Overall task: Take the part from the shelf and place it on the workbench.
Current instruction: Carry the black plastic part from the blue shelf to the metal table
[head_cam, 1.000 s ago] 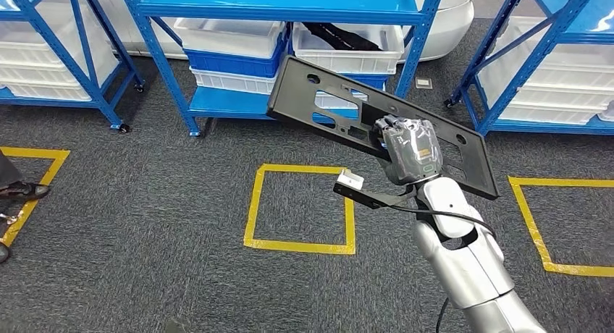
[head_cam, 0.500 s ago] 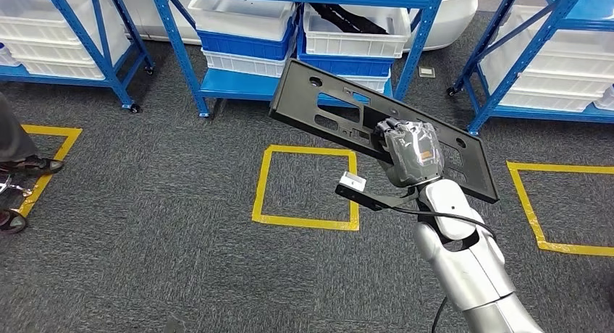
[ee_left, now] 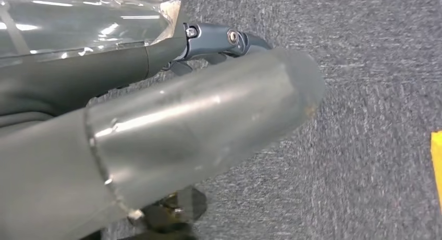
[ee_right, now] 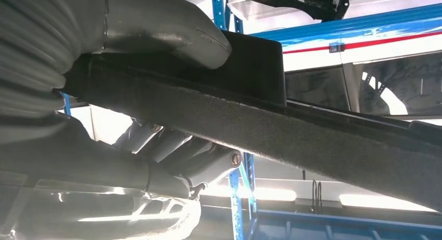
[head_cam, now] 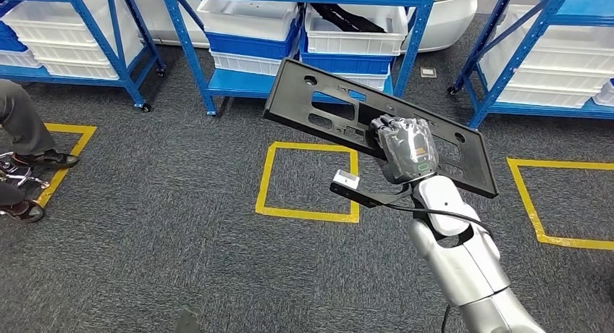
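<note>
The part (head_cam: 293,101) is a long flat black panel with several cut-outs. My right hand (head_cam: 405,148) grips it near its middle and carries it tilted in the air, in front of the shelves. In the right wrist view the grey thumb (ee_right: 156,26) presses on one face of the panel (ee_right: 292,125) while the darker fingers (ee_right: 172,151) clamp the other face. My left hand (ee_left: 172,125) hangs over the grey carpet with nothing in it, its thumb and one dark finger stretched out.
Blue shelf racks (head_cam: 195,58) with white and blue bins (head_cam: 246,18) stand ahead, and another rack (head_cam: 499,65) at the right. Yellow taped squares (head_cam: 308,213) (head_cam: 536,224) mark the carpet. A person's legs and shoes (head_cam: 29,130) are at the left edge.
The head view has changed only a little, but the person's legs show more. My right hand keeps the same grip on the panel.
</note>
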`<action>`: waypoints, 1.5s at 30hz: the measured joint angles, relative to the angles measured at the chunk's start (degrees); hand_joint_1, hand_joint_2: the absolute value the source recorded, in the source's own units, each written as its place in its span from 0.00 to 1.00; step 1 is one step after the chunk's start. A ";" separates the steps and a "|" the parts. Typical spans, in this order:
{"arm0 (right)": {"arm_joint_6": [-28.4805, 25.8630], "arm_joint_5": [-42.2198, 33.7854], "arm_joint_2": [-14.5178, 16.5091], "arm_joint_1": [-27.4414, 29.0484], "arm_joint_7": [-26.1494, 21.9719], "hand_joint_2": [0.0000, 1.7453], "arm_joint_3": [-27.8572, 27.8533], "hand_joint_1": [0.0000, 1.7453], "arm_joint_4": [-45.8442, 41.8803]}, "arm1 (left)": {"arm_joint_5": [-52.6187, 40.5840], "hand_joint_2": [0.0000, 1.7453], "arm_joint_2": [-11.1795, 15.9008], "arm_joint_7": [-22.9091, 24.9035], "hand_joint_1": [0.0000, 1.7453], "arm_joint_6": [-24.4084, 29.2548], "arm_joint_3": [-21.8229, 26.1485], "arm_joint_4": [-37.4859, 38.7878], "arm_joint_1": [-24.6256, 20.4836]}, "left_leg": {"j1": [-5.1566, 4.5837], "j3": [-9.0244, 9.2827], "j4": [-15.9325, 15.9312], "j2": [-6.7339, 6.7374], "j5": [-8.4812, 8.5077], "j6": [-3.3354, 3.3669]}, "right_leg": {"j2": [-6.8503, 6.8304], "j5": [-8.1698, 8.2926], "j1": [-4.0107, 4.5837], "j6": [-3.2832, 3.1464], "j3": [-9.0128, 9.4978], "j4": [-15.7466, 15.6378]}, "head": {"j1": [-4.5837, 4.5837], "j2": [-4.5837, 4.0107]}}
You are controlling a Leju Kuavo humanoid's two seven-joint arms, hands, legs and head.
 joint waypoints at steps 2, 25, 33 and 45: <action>0.00 0.25 0.02 -0.08 0.11 1.00 0.00 0.99 0.01 | 0.00 0.00 0.01 0.05 0.00 -0.06 0.02 -0.10 -0.28 | -0.61 1.30 -2.71 0.54 -0.42 0.87 | -0.64 0.26 0.20 0.46 -0.34 0.05 | -0.03 0.00; 0.56 2.74 1.40 -0.85 0.30 1.00 0.96 0.99 0.78 | 0.52 0.00 -0.74 0.60 0.00 0.32 0.44 -0.34 -0.16 | 0.43 -10.34 13.28 -2.23 -4.72 -0.50 | 0.70 -0.05 -0.81 1.03 -2.00 2.22 | -0.16 0.00; 0.76 3.27 1.59 -1.09 0.46 1.00 1.31 0.99 0.72 | 0.52 0.00 -0.68 0.33 0.00 0.25 0.48 -0.48 -0.18 | -1.50 -0.85 -1.56 1.42 -0.22 2.58 | -3.64 0.09 0.59 1.02 -2.36 2.11 | -0.10 0.00; 1.60 4.23 1.48 -0.55 1.24 1.00 1.34 0.99 0.63 | 0.44 0.00 -0.84 0.27 0.00 0.03 0.86 -0.50 -0.03 | -0.49 -1.18 -2.77 -5.83 1.80 2.72 | 3.16 -1.88 -1.05 3.84 -4.34 7.00 | 0.20 0.00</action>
